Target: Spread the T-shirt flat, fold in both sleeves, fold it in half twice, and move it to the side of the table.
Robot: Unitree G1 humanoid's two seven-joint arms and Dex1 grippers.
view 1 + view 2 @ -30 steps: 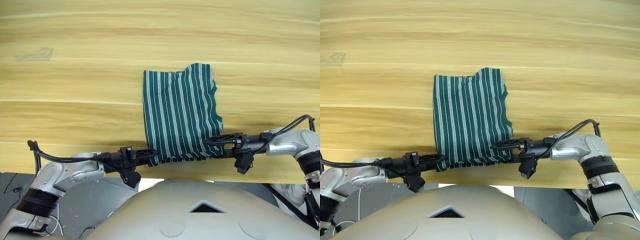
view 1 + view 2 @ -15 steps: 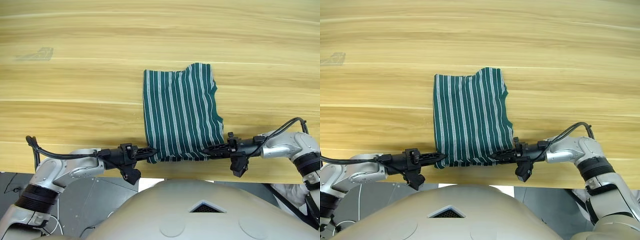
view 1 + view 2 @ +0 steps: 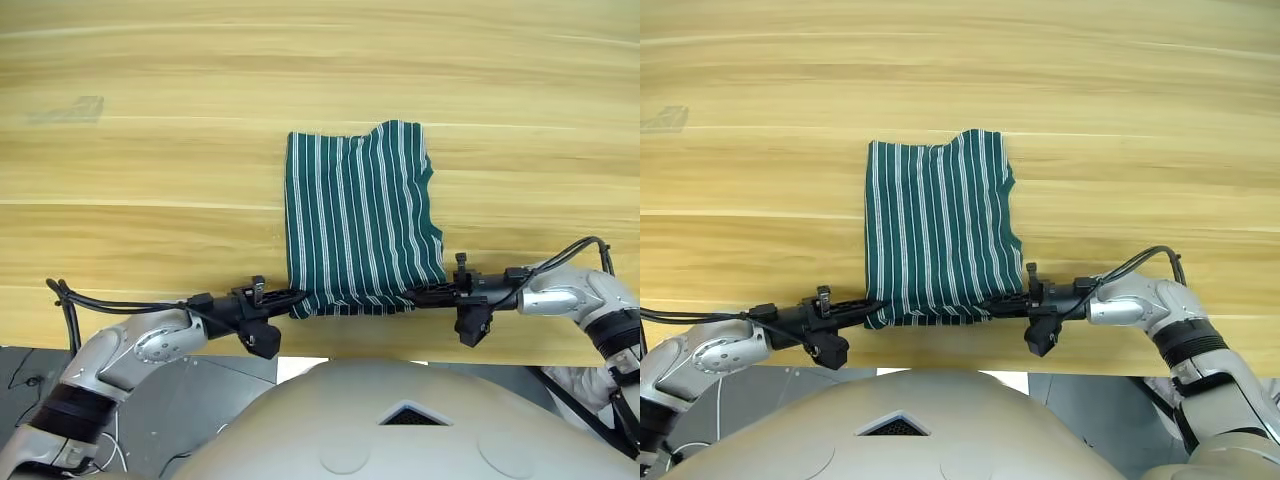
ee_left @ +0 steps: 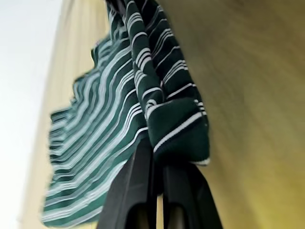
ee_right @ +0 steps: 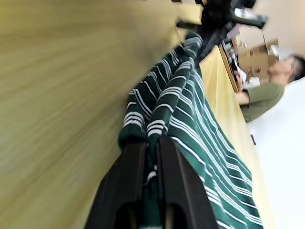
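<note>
The T-shirt [image 3: 360, 215] is dark green with white stripes, folded into a narrow panel on the wooden table [image 3: 150, 150], its near hem just inside the table's front edge. My left gripper [image 3: 295, 295] is shut on the hem's left corner, and my right gripper [image 3: 415, 296] is shut on the right corner. The left wrist view shows the fingers [image 4: 143, 191] pinching bunched striped cloth [image 4: 176, 138]. In the right wrist view the fingers [image 5: 138, 176] clamp a fold of the cloth [image 5: 162, 114], with the left gripper [image 5: 214, 19] at the far corner.
The wooden table stretches wide to the left, right and far side of the shirt. Its front edge [image 3: 150, 340] runs just below both grippers. A faint grey mark [image 3: 65, 110] lies on the table at the far left.
Both grippers have closed in on the near hem and now hold its two corners. The hem has been drawn slightly away from the front edge and lies straighter.
</note>
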